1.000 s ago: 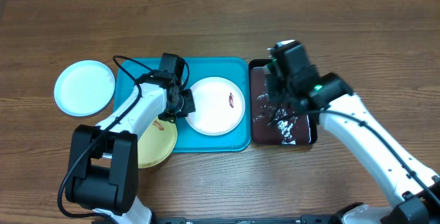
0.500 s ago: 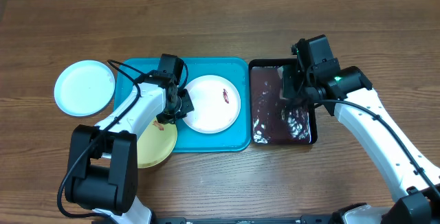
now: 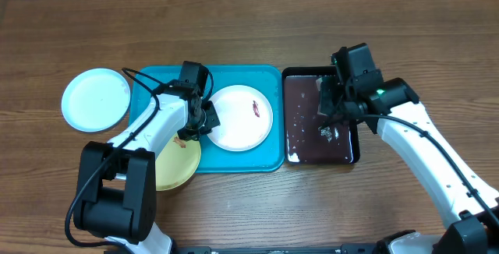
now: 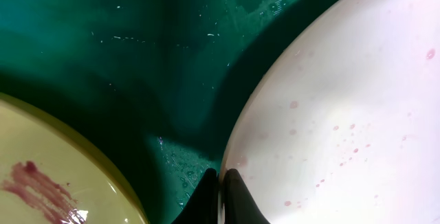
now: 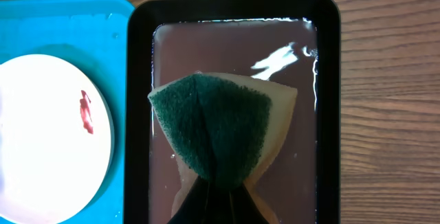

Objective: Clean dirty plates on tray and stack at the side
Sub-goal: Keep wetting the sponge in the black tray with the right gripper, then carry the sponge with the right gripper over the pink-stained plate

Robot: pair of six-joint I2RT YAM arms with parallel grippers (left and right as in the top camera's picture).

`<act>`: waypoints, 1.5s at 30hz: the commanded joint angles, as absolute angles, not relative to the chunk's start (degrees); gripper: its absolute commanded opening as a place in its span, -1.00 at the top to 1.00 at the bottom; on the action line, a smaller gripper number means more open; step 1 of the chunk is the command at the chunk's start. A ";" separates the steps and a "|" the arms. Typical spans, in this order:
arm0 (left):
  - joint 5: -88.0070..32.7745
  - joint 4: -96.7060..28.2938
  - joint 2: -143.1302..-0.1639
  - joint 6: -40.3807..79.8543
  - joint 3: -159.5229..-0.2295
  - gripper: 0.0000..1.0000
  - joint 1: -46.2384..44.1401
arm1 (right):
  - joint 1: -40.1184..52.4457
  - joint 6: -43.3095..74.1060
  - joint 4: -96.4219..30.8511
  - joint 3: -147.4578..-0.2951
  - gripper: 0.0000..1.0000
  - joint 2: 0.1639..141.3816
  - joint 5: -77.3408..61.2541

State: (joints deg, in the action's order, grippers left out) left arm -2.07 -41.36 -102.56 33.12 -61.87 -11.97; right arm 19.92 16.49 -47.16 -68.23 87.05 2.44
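The white plate (image 3: 242, 118) with a red smear lies on the turquoise tray (image 3: 234, 79). My left gripper (image 3: 204, 120) is shut on its left rim, as the left wrist view (image 4: 220, 183) shows, with speckles on the plate (image 4: 344, 100). The pale yellow plate (image 3: 175, 160), smeared red-brown, overhangs the tray's front left corner. The pale mint plate (image 3: 96, 100) lies on the table left of the tray. My right gripper (image 3: 331, 118) is shut on a green-and-yellow sponge (image 5: 210, 135) over the black tray (image 3: 312, 149).
The black tray (image 5: 330, 114) holds a shallow layer of brownish water and stands against the turquoise tray's right side. Bare wooden table surrounds both trays. The right arm reaches in from the lower right.
My right gripper has carried the sponge slightly to the right over the black tray. The white plate has shifted slightly left in my left gripper.
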 commanded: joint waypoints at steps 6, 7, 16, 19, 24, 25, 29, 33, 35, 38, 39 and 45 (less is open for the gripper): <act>0.43 -41.71 -103.46 34.28 -61.10 0.92 -11.66 | 23.24 15.68 -52.03 -75.16 0.93 84.86 4.21; 0.43 -41.69 -103.46 34.28 -61.10 0.92 -11.66 | 23.24 14.90 -52.90 -75.92 0.93 85.14 4.21; 0.43 -41.69 -103.46 34.28 -61.10 0.92 -11.70 | 23.14 13.50 -53.49 -76.99 0.93 85.54 4.38; 0.43 -41.71 -103.46 34.28 -61.10 0.92 -11.70 | 23.09 13.56 -57.36 -79.00 0.93 85.67 4.40; 0.43 -41.69 -103.46 34.30 -61.10 0.91 -11.70 | 22.44 14.63 -64.23 -84.58 0.93 86.65 4.36; 0.43 -41.69 -103.46 34.30 -61.10 0.92 -11.70 | 22.31 14.59 -64.66 -84.86 0.93 87.05 4.43; 0.43 -41.71 -103.46 34.28 -61.10 0.91 -11.70 | 21.82 14.59 -66.08 -84.84 0.93 90.78 4.38; 0.45 -41.69 -103.46 34.26 -61.10 0.92 -11.70 | 21.82 14.59 -66.04 -84.84 0.93 95.59 4.32; 0.43 -41.71 -103.46 34.26 -61.10 0.92 -11.70 | 21.82 14.57 -65.69 -84.97 0.93 97.34 3.46; 0.43 -41.71 -103.46 34.26 -61.10 0.92 -11.70 | 21.82 13.50 -66.94 -86.50 0.93 98.96 0.25; 0.43 -41.69 -103.46 34.26 -61.10 0.92 -11.70 | 21.82 13.50 -67.64 -87.39 0.93 99.04 -0.01; 0.43 -41.43 -103.46 34.26 -61.10 0.92 -11.70 | 22.57 13.47 -72.12 -97.21 0.93 99.04 -0.19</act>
